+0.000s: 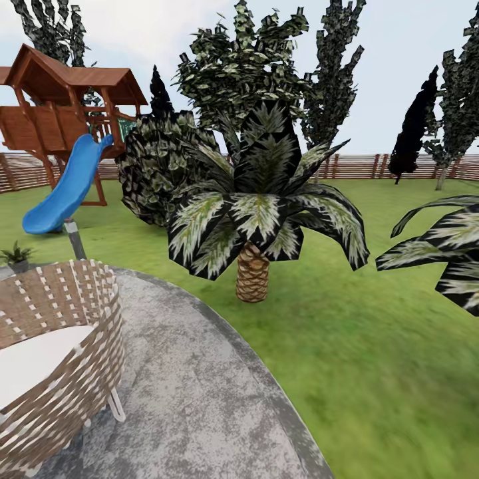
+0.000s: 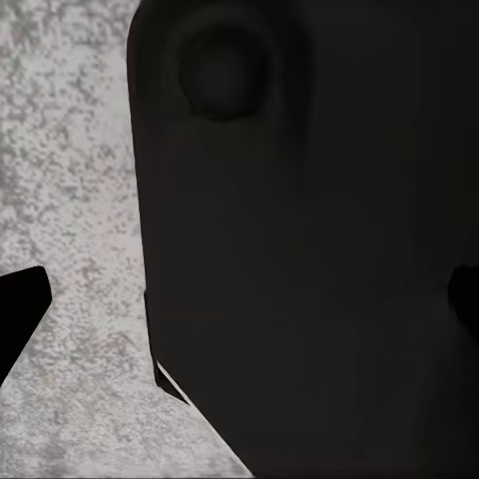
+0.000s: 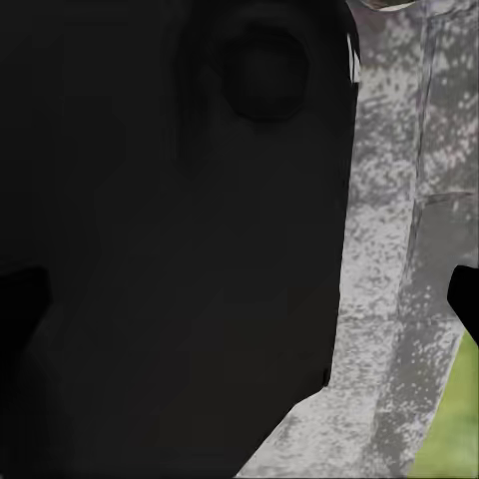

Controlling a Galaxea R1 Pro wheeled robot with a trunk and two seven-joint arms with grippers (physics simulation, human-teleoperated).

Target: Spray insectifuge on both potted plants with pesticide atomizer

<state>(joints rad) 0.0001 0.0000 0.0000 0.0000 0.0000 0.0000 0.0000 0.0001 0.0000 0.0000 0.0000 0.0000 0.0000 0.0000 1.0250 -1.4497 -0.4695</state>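
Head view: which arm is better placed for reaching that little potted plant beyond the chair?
Left, probably: the potted plant stands at the far left, past the wicker chair, though it looks too distant for either arm.

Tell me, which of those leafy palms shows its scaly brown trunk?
The middle palm, standing on the lawn just beyond the paved patio. The palm at the right edge shows fronds alone.

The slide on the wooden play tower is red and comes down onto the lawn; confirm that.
Wrong colour: the head view shows the slide is blue, not red. The rest holds: it hangs off the wooden play tower and comes down onto the lawn.
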